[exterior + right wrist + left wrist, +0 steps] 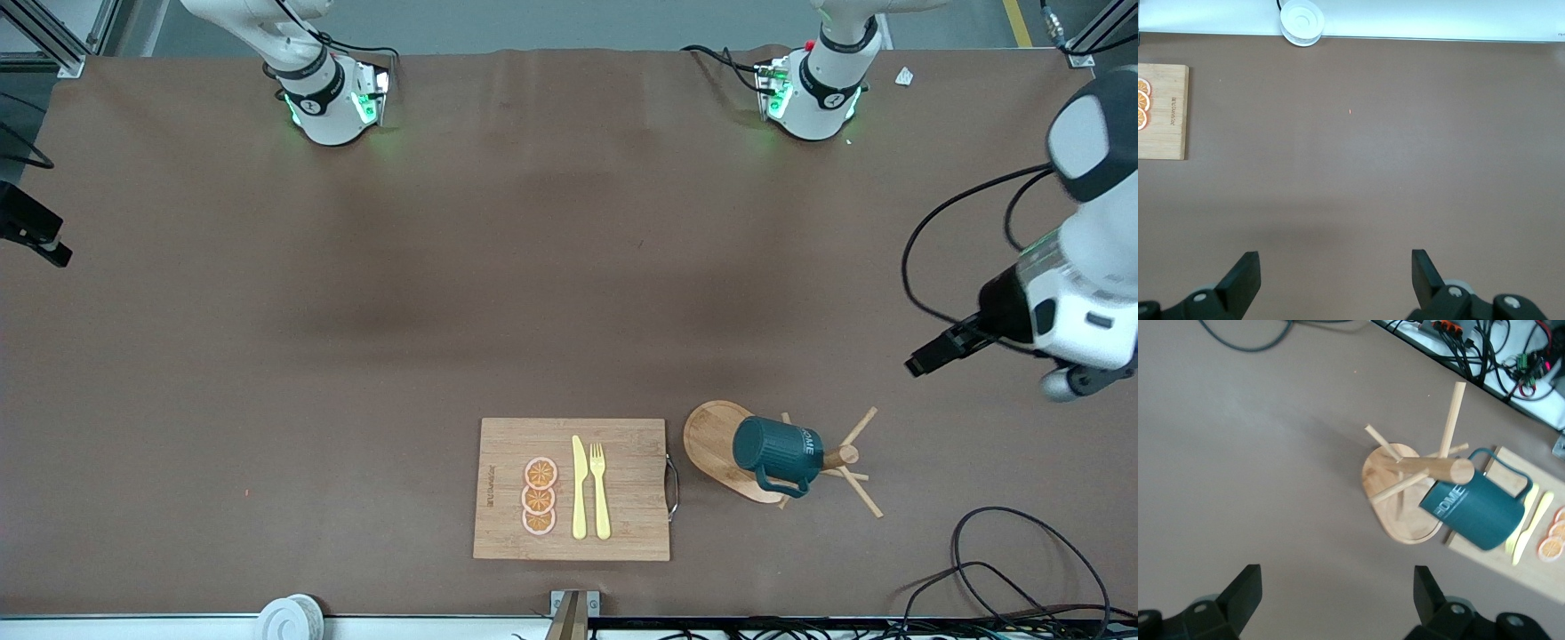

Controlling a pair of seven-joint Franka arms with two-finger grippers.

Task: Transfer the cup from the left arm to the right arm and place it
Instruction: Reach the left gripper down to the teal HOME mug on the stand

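The dark teal ribbed cup [775, 452] hangs tilted on a peg of a wooden mug tree [845, 458] with an oval base [711, 440]. Its handle points toward the front camera. It also shows in the left wrist view [1478, 513], white lettering on its wall. My left gripper [925, 357] is open and empty, up in the air over bare table toward the left arm's end, apart from the tree; its own view [1338, 593] shows the fingers wide apart. My right gripper [1335, 267] is open and empty over bare table toward the right arm's end.
A bamboo cutting board [622, 498] with orange slices [539, 496], a yellow knife [579, 489] and a fork [600, 489] lies beside the tree's base. A white roll [289, 618] sits at the front edge. Cables [1005, 578] lie near the front corner.
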